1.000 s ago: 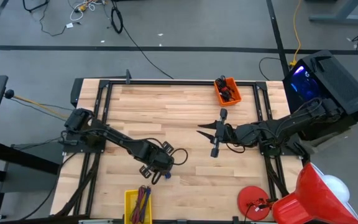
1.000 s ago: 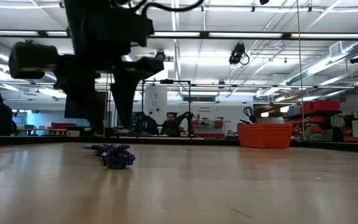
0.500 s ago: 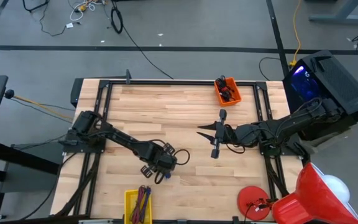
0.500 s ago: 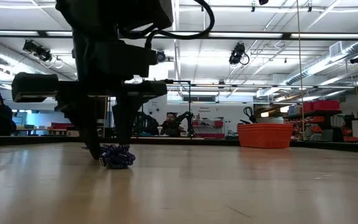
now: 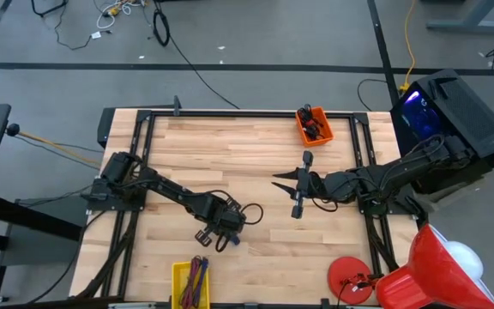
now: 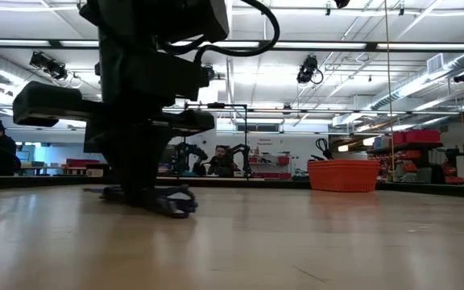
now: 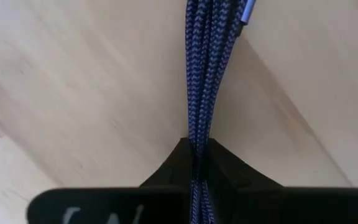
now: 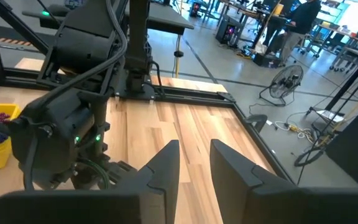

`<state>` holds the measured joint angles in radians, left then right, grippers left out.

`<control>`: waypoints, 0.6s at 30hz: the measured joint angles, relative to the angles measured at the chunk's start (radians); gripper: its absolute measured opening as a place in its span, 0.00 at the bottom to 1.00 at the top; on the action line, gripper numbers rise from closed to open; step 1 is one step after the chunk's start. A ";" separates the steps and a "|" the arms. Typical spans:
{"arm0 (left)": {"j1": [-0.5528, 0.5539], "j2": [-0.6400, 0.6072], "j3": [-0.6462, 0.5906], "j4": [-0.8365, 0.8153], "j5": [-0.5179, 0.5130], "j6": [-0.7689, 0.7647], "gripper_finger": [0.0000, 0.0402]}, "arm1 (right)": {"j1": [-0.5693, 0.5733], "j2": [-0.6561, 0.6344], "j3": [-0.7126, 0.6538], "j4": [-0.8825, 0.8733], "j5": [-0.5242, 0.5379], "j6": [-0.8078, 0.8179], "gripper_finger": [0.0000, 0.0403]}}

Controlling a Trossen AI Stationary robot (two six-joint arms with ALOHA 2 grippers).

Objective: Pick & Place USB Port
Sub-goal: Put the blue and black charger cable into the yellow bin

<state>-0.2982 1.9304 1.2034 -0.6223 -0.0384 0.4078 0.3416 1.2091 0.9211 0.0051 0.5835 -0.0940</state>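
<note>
Two arms seen. Left gripper clamped on cable, near centre; soft, light, best pinched mid-bundle. Right gripper part-open, empty.

A large workshop hall surrounded the wooden table. The floor was grey concrete, with loose cables lying on it. Long ceiling light strips ran overhead. A standing fan stood beyond the table's far corner. Workbenches and a person stood farther off.
</note>
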 joint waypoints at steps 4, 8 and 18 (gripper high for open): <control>0.000 -0.002 0.009 -0.002 -0.019 -0.063 0.06 | 0.000 0.000 0.000 0.000 0.000 0.004 0.23; 0.000 -0.011 0.043 -0.087 -0.111 -0.157 0.06 | 0.000 0.000 0.000 -0.002 0.000 0.007 0.23; 0.004 -0.206 0.156 -0.338 -0.347 -0.694 0.06 | 0.000 0.000 0.000 -0.026 0.002 0.016 0.23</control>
<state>-0.2943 1.7241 1.3594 -0.9604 -0.3851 -0.2859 0.3416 1.2091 0.9211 -0.0211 0.5858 -0.0780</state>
